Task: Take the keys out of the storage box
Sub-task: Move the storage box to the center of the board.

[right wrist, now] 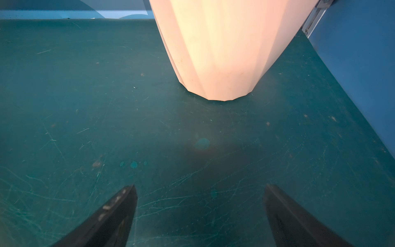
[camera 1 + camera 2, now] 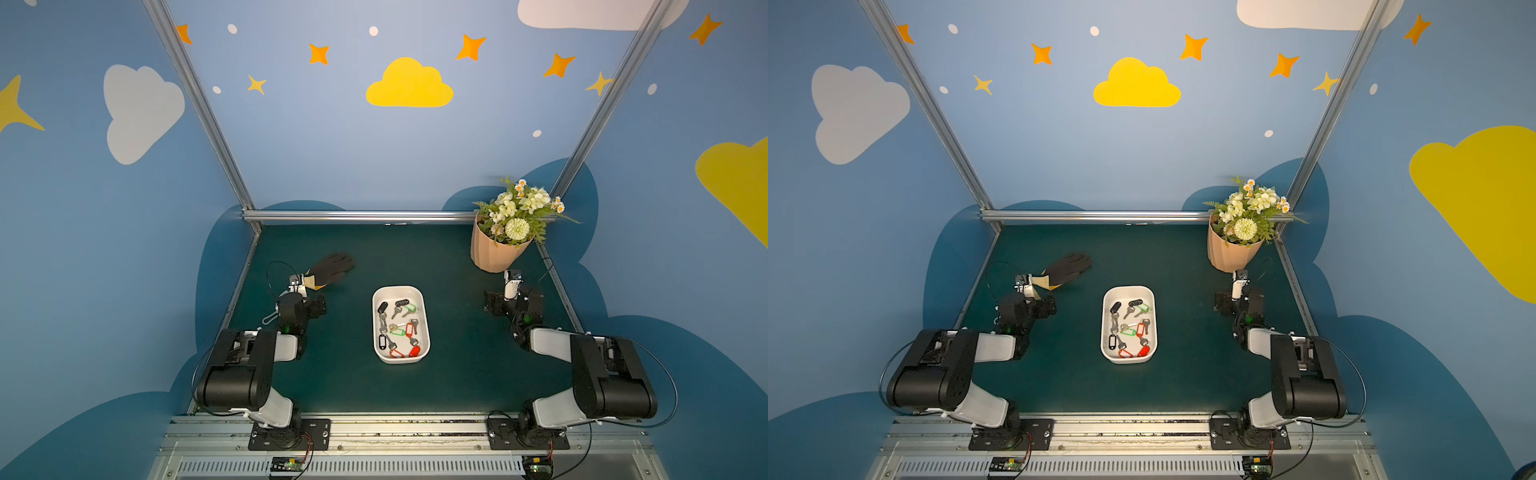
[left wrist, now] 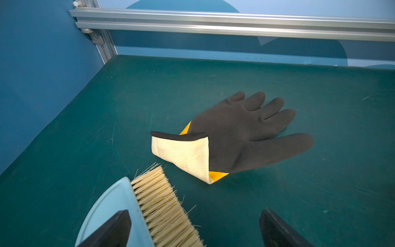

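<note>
- White plastic storage box (image 2: 398, 288) (image 2: 1128, 288) is seen in both top views, set on the green desk (image 2: 340, 382) between the two grippers and well apart from each.
- Keys (image 2: 397, 332) (image 2: 1128, 332) are noted inside the storage box, loosely scattered over its floor. Red, green, black and whitish tags are made out. An exact count cannot be given at this size.
- Left gripper (image 3: 194, 213) is recorded with its jaws spread wide and bare desk showing between them.
- A dark glove (image 3: 241, 136) (image 2: 332, 266) with a cream cuff and yellow trim is seen lying flat ahead of the left gripper, apart from it.
- A bristle brush (image 3: 162, 205) with a pale blue body is seen by one finger of the left gripper. Contact between that finger and the brush cannot be told.
- Right gripper (image 1: 199, 188) is likewise recorded wide apart, with scratched desk visible between the jaws.
- A ribbed peach flower pot (image 1: 222, 49) (image 2: 494, 253) is seen upright straight ahead of the right gripper, near it but apart. Pale flowers (image 2: 517, 208) are seen in the pot in the top views.
- The storage box lies off to the inner side of each gripper and is shown in neither wrist view.
</note>
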Controlling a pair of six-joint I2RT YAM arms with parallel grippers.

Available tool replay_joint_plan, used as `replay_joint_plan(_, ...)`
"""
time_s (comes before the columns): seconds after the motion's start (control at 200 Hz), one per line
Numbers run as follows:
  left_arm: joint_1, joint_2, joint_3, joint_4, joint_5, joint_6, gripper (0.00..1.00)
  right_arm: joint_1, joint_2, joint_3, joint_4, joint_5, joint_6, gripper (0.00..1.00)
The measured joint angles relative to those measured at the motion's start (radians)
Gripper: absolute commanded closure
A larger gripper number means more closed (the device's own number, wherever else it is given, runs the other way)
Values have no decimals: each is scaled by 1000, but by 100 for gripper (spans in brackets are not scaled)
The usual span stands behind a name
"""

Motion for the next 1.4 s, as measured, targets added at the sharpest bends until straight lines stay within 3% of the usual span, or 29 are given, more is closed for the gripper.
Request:
replay_joint_plan(0.205,0,-34,-1,-25,0,0,0,-8,-48,3,-50,35,32,2)
replay_joint_plan(0.315,-7,-231,4,-155,0,-6,0,-16,-196,40,-199,56,73,2)
replay_joint_plan(0.43,-19,-458,80,-328,7,-94,0,-19,-365,140,-362,56,143,2)
replay_joint_plan(0.586,-45,-565,269,-605,48,-274,0,-21,-510,203,-476,-41,253,2)
replay_joint_plan(0.731,-131,-533,383,-836,142,-425,1,-6,-557,237,-653,-140,359,2)
replay_joint_plan(0.931,-317,-378,403,-1006,280,-560,6,52,-556,288,-845,-254,437,2)
replay_joint_plan(1.161,-441,-203,443,-1079,322,-587,13,152,-516,293,-924,-294,466,3)
replay_joint_plan(1.402,-472,-54,500,-1083,336,-584,34,175,-483,329,-951,-292,470,3)
